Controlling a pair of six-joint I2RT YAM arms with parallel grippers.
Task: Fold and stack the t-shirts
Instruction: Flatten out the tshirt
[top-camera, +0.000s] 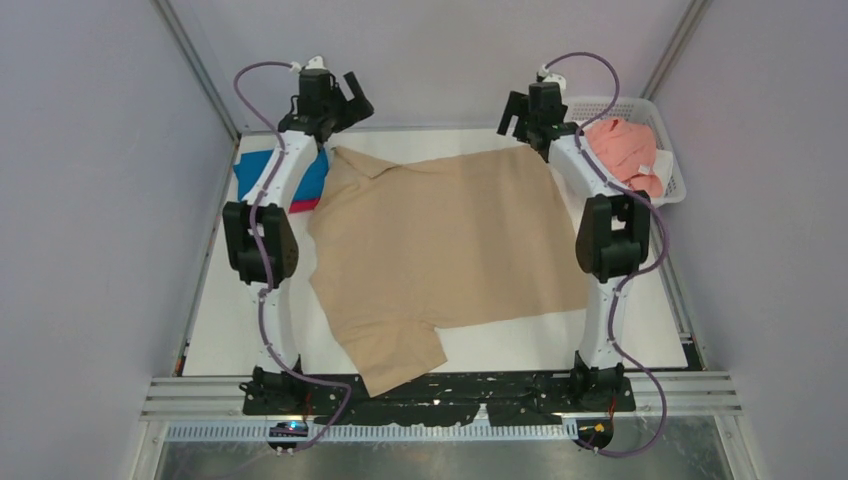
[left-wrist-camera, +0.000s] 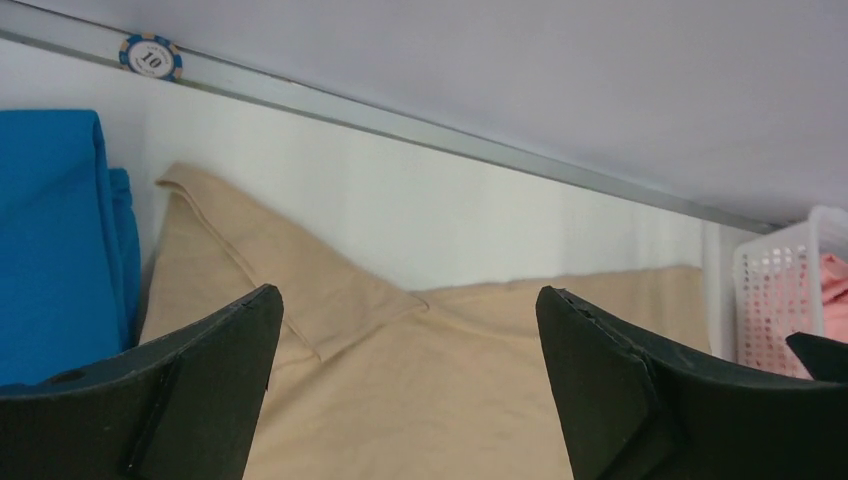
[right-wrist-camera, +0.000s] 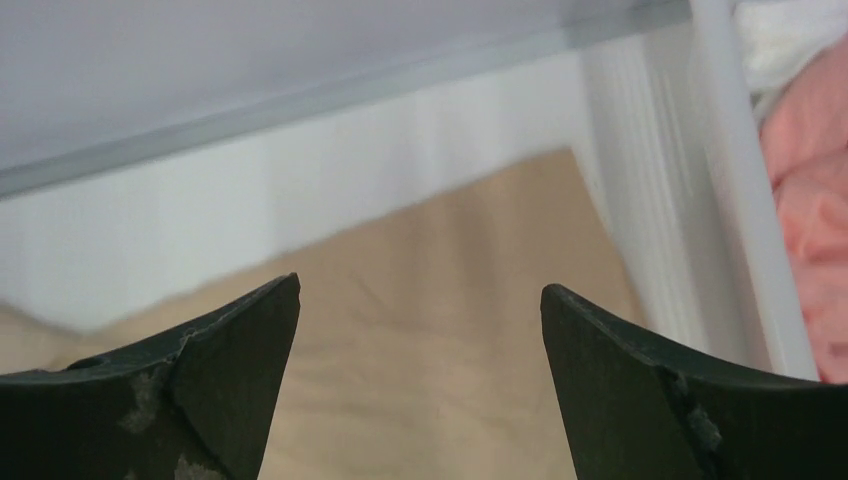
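Note:
A tan-beige t-shirt (top-camera: 450, 240) lies spread flat over the middle of the table, one sleeve hanging toward the near edge. It also shows in the left wrist view (left-wrist-camera: 420, 380) and the right wrist view (right-wrist-camera: 420, 360). A folded bright blue t-shirt (top-camera: 252, 172) lies on a magenta-red one (top-camera: 304, 206) at the back left; the blue shows in the left wrist view (left-wrist-camera: 55, 240). A salmon pink t-shirt (top-camera: 625, 152) sits in the basket. My left gripper (top-camera: 352, 100) is open and empty above the beige shirt's far left corner. My right gripper (top-camera: 514, 118) is open and empty above its far right corner.
A white mesh basket (top-camera: 672, 150) stands at the back right, seen too in the left wrist view (left-wrist-camera: 775, 290) and the right wrist view (right-wrist-camera: 690, 200). Grey walls enclose the table. A poker chip (left-wrist-camera: 151, 57) is stuck on the back rail.

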